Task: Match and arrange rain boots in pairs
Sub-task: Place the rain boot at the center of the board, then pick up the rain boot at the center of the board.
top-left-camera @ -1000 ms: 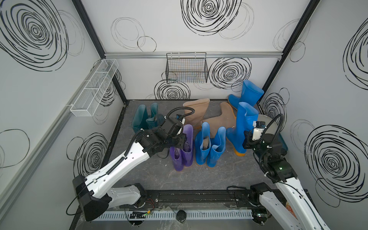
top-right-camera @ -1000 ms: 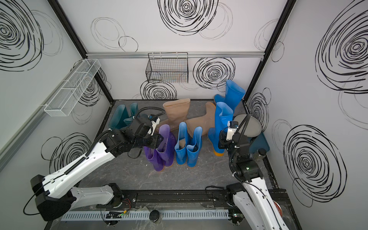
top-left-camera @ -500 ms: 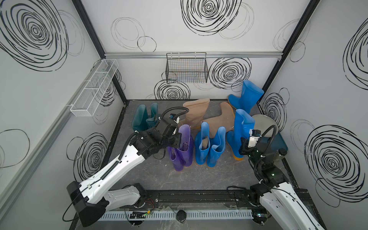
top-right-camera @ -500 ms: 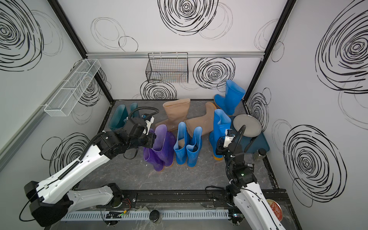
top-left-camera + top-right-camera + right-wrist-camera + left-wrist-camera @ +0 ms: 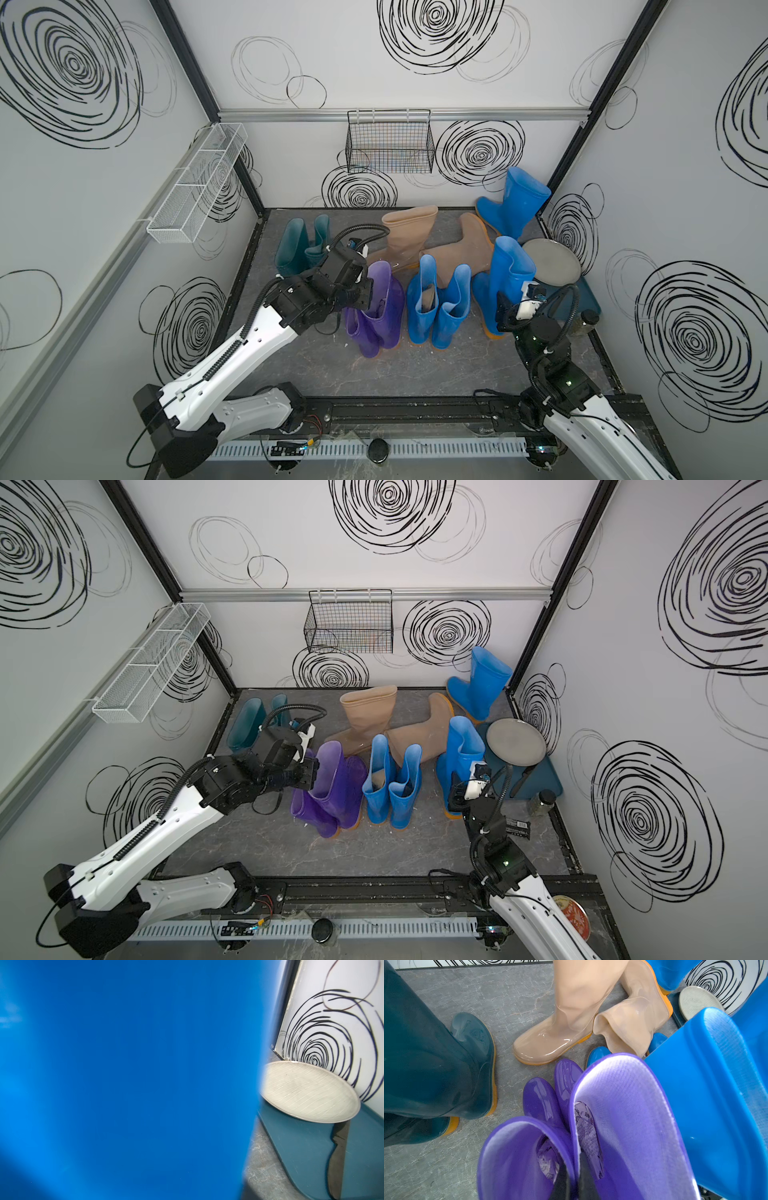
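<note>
The left pincer (image 5: 572,1167) pinches the touching rims of both purple boots (image 5: 623,1105). A blue boot (image 5: 510,270) stands just ahead of the right pincer (image 5: 503,309); I cannot tell whether that pincer is parted.

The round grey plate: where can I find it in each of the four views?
Top view: plate by the right wall, beside the tall blue boot.
Top view: the same place.
Left wrist: beyond the tan boots, plate at.
Right wrist: beside the tall blue boot, here blurred.
Shared landmark: the black wall swirl behind it.
</note>
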